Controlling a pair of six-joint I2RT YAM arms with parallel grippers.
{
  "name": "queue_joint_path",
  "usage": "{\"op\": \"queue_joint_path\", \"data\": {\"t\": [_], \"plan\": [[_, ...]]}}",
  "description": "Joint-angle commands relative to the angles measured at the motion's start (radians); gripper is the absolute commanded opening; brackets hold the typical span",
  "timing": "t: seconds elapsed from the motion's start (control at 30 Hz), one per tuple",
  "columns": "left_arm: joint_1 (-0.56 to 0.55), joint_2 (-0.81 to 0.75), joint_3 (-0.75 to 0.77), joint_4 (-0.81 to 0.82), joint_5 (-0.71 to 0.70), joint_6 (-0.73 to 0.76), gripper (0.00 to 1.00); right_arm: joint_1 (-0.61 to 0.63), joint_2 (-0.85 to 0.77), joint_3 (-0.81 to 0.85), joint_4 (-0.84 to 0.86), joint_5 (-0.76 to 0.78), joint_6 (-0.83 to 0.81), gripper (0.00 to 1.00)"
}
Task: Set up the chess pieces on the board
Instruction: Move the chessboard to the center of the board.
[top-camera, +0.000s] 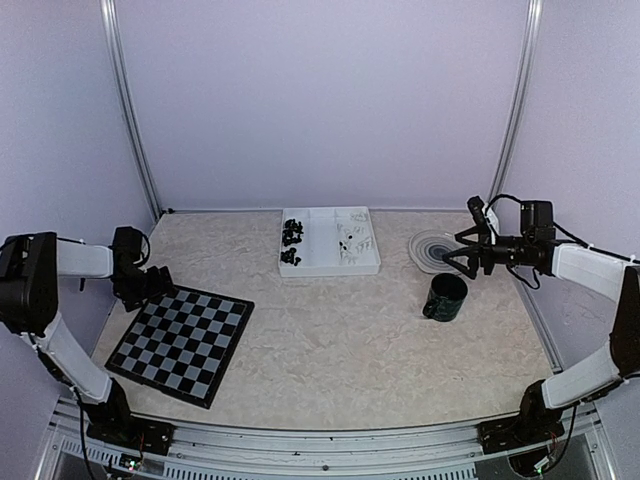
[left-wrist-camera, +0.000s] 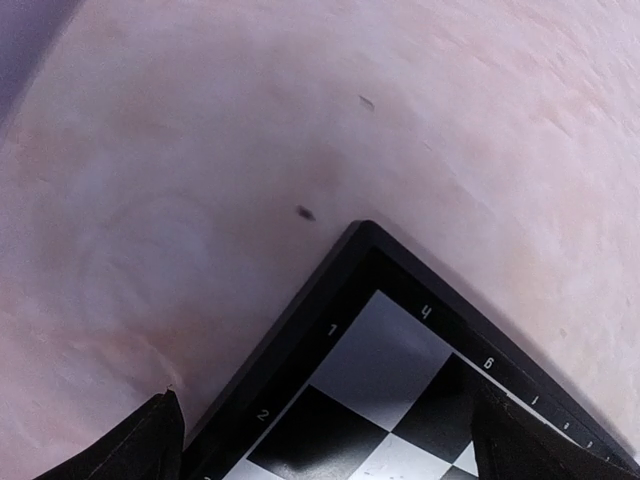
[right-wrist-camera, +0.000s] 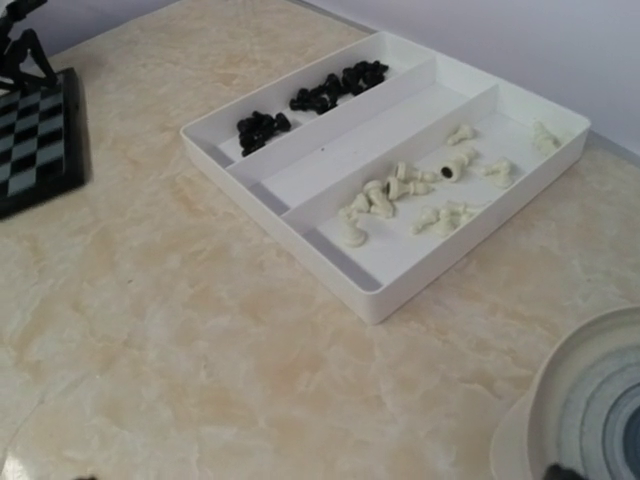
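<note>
Hovering over the far corner of the board (top-camera: 181, 344), the left tool (top-camera: 156, 284) has its fingers spread wide and carries nothing. The board lies turned at an angle near the left edge of the surface, toward the near corner, and no piece stands on it yet.

The black pieces (right-wrist-camera: 310, 95) and the white pieces (right-wrist-camera: 400, 190) are all in the white tray (right-wrist-camera: 285, 238) at the middle of the far edge, in separate compartments. The right tool (top-camera: 462, 252) is also wide and empty, above a plate (right-wrist-camera: 590, 400) near the right edge, with a dark mug (top-camera: 444, 297) close by.

I think the main danger is the pieces themselves. They are tiny, many lie on their sides and touch each other, so the fingers could take two together or flick a neighbour away. A low move of the left tool could also push the board, and the right arm could strike the mug.
</note>
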Motion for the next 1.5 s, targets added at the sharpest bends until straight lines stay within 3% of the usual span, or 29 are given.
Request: {"op": "queue_joint_path", "data": {"t": [0.0, 0.2, 0.33, 0.43, 0.6, 0.9, 1.17, 1.47], "plan": [[-0.201, -0.068, -0.048, -0.059, 0.095, -0.116, 0.99, 0.000, 0.028, 0.011, -0.023, -0.025, -0.014, 0.96], [-0.505, -0.069, -0.022, -0.065, 0.014, -0.309, 0.99, 0.013, 0.042, 0.015, -0.026, -0.017, -0.017, 0.96], [-0.630, -0.056, 0.065, -0.140, -0.119, -0.341, 0.99, 0.043, 0.040, 0.016, -0.035, -0.015, -0.030, 0.96], [-0.653, -0.057, 0.133, -0.257, -0.219, -0.325, 0.99, 0.097, 0.036, 0.027, -0.099, 0.017, -0.112, 0.91], [-0.652, -0.170, 0.049, -0.333, -0.221, -0.347, 0.99, 0.380, 0.038, 0.062, -0.303, 0.162, -0.326, 0.80], [-0.654, -0.343, -0.183, -0.272, -0.129, -0.481, 0.99, 0.729, 0.208, 0.064, -0.240, 0.495, -0.374, 0.81], [-0.680, -0.350, -0.269, -0.178, -0.070, -0.498, 0.99, 0.861, 0.409, 0.164, -0.204, 0.598, -0.296, 0.83], [-0.833, -0.267, -0.247, -0.006, 0.030, -0.512, 0.99, 0.813, 0.447, 0.184, -0.160, 0.696, -0.205, 0.83]]}}
